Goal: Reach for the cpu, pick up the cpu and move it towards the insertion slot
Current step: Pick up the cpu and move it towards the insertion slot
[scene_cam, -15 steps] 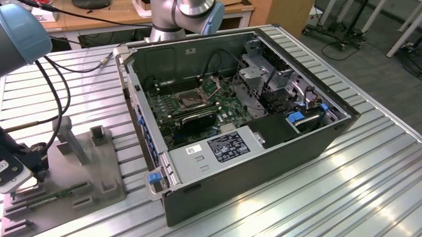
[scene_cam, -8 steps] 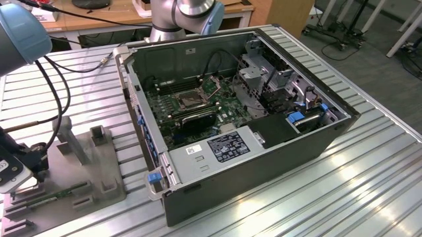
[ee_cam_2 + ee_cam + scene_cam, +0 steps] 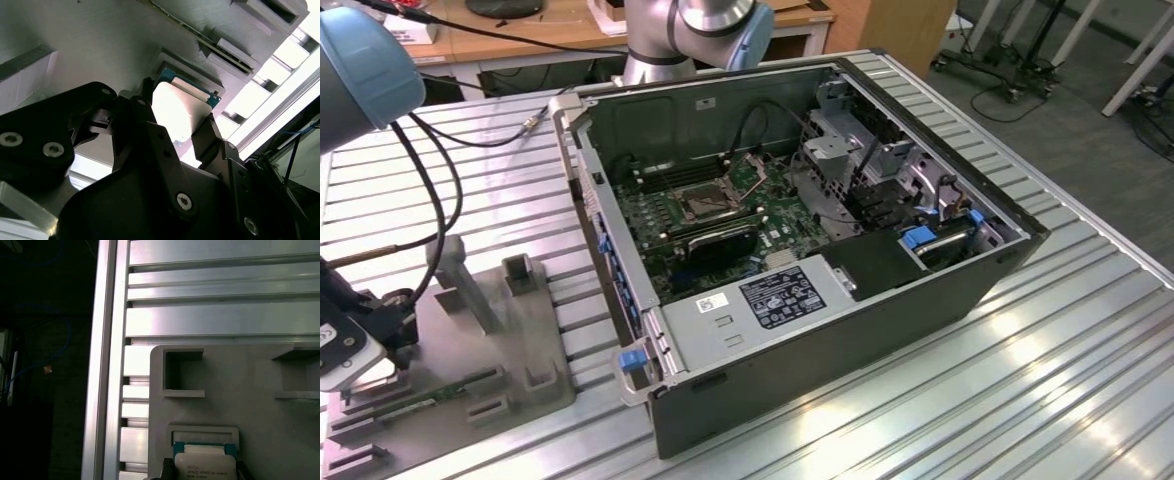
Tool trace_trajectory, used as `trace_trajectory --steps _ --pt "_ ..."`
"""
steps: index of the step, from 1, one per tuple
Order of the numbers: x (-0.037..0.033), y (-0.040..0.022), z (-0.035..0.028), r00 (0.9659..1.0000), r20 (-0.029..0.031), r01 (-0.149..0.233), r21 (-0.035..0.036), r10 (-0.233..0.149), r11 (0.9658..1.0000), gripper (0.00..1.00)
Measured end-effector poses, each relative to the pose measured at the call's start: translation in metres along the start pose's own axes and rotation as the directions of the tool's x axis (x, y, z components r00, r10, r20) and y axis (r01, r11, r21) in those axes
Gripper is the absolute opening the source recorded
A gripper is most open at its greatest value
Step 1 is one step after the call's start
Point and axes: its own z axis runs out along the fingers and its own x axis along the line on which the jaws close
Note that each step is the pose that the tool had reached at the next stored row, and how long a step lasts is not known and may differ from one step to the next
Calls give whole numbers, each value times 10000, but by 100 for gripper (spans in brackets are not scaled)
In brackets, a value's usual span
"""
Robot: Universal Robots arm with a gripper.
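The cpu (image 3: 181,102), a flat square chip with a silvery top and thin green rim, lies at its pocket in the grey holder plate (image 3: 100,45); it is also in the first wrist view (image 3: 205,464). My gripper (image 3: 177,120) straddles it, with its black fingers (image 3: 147,107) against two opposite edges, so it is shut on the cpu. In the exterior view the gripper (image 3: 350,345) hangs low over the holder plate (image 3: 494,330) at that view's left. The insertion slot (image 3: 700,204), a square socket with a metal frame, sits on the green motherboard inside the open computer case (image 3: 854,330), well away from the gripper.
A long green memory stick (image 3: 434,398) lies in the holder plate beside upright grey posts (image 3: 518,272). Black cables (image 3: 438,200) loop down from the arm. The ribbed aluminium table (image 3: 1067,400) ends close to the holder's corner (image 3: 107,365).
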Motion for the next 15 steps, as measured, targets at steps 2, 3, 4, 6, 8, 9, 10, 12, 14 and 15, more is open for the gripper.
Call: trace_trajectory --steps 2,3,4,6,8,9,10,12,14,15 --pt "0 0 -1 10000 0 0 11 0 10000 55" --pt "0 0 -1 10000 0 0 15 0 10000 55" --pt "0 0 -1 10000 0 0 21 0 10000 55" --pt "0 0 -2 10000 -1 -1 31 1 10000 55" --pt "0 0 -3 10000 0 -2 40 2 10000 55" --pt "0 0 -3 10000 0 -2 44 2 10000 55" --pt "0 0 -4 10000 0 -3 50 3 10000 55" --pt "0 0 -4 10000 0 -3 59 3 10000 55" --pt "0 0 -5 10000 0 -4 68 4 10000 55" --pt "0 1 -6 10000 -1 -5 73 5 10000 55"
